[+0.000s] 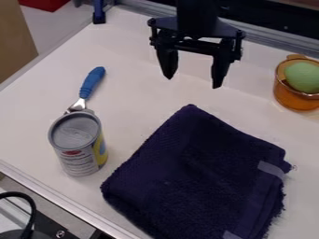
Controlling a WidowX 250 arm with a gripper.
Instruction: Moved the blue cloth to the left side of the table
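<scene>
While a translucent orange bowl [289, 100] stands at the right edge of the view, a pale green, egg-shaped object [302, 77] sits inside it, its rounded top in plain sight. A small tab juts from the far side of the bowl's rim. On the left, a can [78, 144] stands upright with its round grey end up, closed over, so its contents cannot be told; its label is white with a yellow and blue patch.

At the top of the view, the black pincer [192, 83] hangs fingers down, the two fingers spread wide with a broad gap between them. It is empty, and its tips are apart from the cloth, the can and the bowl.

The dark blue cloth [193, 172] lies folded on the white table [134, 56], in the lower middle and right of the view, between the can and the bowl but nearer the camera. Two pale strips mark its right part. A utensil with a blue handle [92, 82] lies just beyond the can, its metal end partly hidden behind it.
</scene>
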